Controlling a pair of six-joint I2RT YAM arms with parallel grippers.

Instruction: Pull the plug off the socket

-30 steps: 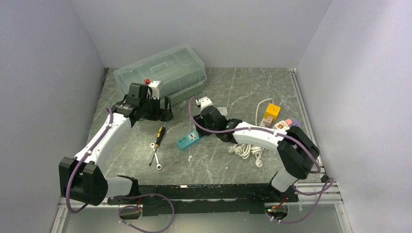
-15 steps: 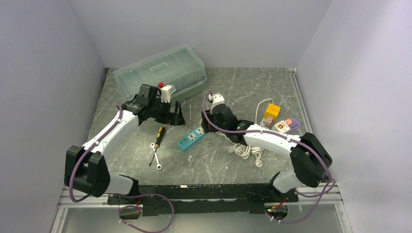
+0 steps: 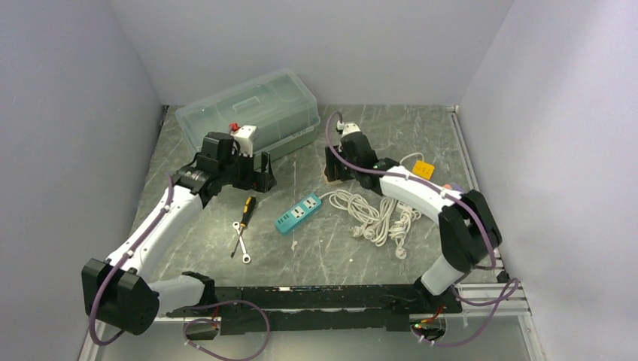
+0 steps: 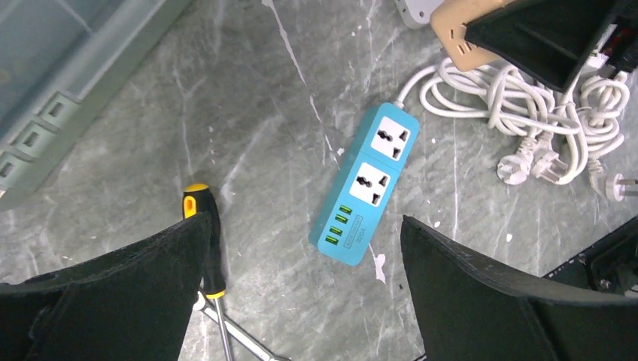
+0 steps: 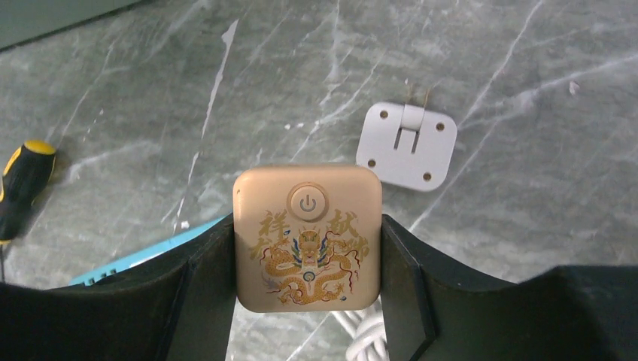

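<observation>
"Beige plug point(image 5: 307, 237): is it off the blue power strip point(image 4: 365, 184) yet?"

"Yes. The right tool point(image 5: 307, 252) clamps it, lifted clear past the strip's cord end. Both sockets point(image 4: 393, 138) show bare."

"Left tool point(image 4: 305, 241)?"

"Spread wide above the strip, holding nothing. I'd say only setting the plug down remains."

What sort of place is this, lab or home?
Likely a lab test cell: plain walls box in a marble-patterned table, with staged props like the blue power strip, screwdriver and clear storage box.
</observation>
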